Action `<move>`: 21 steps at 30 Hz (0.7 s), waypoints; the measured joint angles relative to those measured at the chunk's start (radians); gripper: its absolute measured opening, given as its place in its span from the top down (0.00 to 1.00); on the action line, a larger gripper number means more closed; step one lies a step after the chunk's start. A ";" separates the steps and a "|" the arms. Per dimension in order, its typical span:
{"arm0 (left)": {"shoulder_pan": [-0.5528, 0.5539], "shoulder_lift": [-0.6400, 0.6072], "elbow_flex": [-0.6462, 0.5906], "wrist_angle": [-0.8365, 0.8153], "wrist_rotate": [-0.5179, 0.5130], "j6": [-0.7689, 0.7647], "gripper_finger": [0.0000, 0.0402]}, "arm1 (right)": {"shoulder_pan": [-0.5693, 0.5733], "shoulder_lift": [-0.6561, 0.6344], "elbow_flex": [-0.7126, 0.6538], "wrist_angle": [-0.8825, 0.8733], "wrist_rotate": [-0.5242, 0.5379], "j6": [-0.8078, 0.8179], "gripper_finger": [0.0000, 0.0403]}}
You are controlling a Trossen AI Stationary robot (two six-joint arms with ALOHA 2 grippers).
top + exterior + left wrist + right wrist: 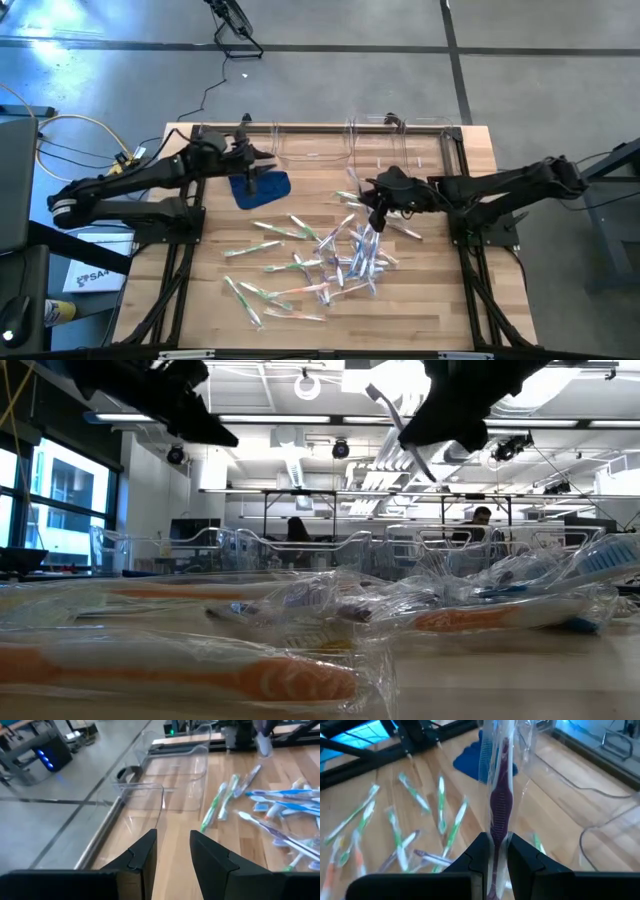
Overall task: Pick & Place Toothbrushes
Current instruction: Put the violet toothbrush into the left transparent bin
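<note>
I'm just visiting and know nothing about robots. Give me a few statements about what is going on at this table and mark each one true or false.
1. The right gripper is shut on a wrapped purple toothbrush. True.
2. The left gripper holds a green toothbrush. False: its fingers stand apart with nothing between them.
3. A blue cloth lies on the table near the left arm. True.
4. All the toothbrushes already sit in the clear bins. False: the loose toothbrushes lie scattered on the wooden table.
5. The held toothbrush hangs above the table. True.
</note>
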 joint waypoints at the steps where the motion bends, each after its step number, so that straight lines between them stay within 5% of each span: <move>1: -0.001 0.010 0.000 0.004 0.000 0.000 0.72 | -0.007 0.004 -0.001 -0.005 -0.002 -0.001 0.90; 14: -0.002 0.046 0.000 0.072 -0.030 0.025 0.72 | -0.072 0.068 -0.001 0.073 -0.006 -0.049 0.90; 21: -0.002 0.046 0.000 0.072 -0.087 0.056 0.72 | -0.107 0.149 0.000 0.380 -0.063 -0.202 0.90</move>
